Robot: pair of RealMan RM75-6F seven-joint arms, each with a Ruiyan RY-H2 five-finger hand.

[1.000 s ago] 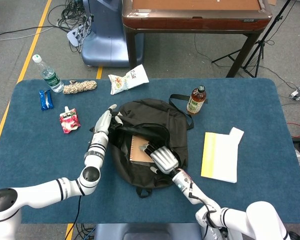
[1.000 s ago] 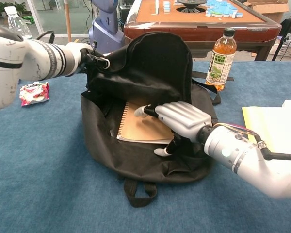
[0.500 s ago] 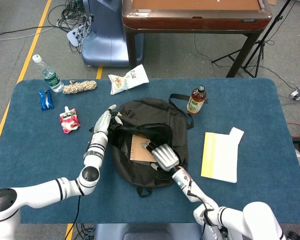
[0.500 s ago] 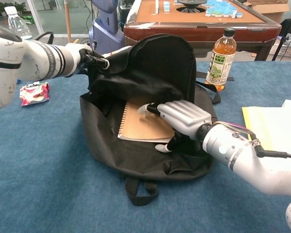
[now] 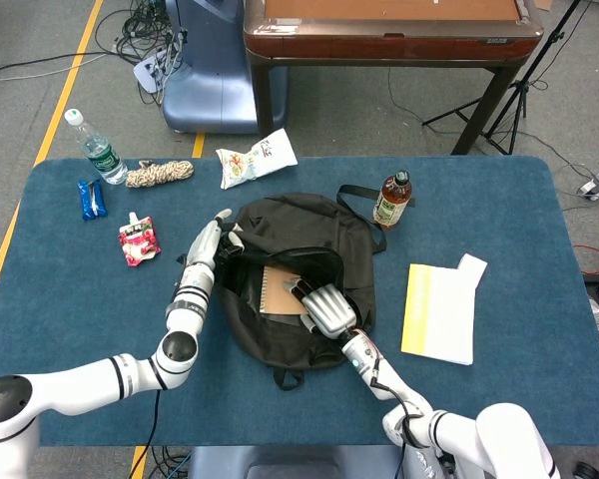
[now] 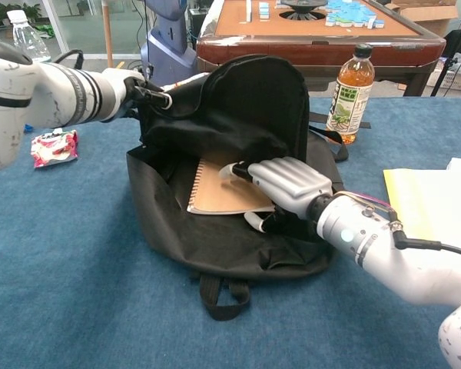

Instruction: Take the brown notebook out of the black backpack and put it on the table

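Note:
The black backpack (image 5: 298, 236) (image 6: 215, 254) lies flat mid-table with its mouth held open. My left hand (image 5: 212, 249) (image 6: 132, 84) grips the upper flap at the left edge and keeps it lifted. Inside lies the brown spiral notebook (image 5: 277, 287) (image 6: 219, 192), its far end hidden under the flap. My right hand (image 5: 324, 306) (image 6: 283, 183) reaches into the opening. Its fingers lie on top of the notebook's right edge and the thumb sits just in front of the near edge, not yet pinching it.
An amber tea bottle (image 5: 391, 199) (image 6: 349, 94) stands just right of the bag. A yellow-and-white booklet (image 5: 439, 311) (image 6: 426, 201) lies further right. At the left are a snack bag (image 5: 257, 158), rope (image 5: 160, 174), water bottle (image 5: 95, 147), blue packet (image 5: 92, 199) and red pouch (image 5: 138, 240).
My right hand has slid deeper into the bag along the notebook, and the thumb has come close to its edge. The backpack shifted slightly away. The left hand keeps the flap raised.

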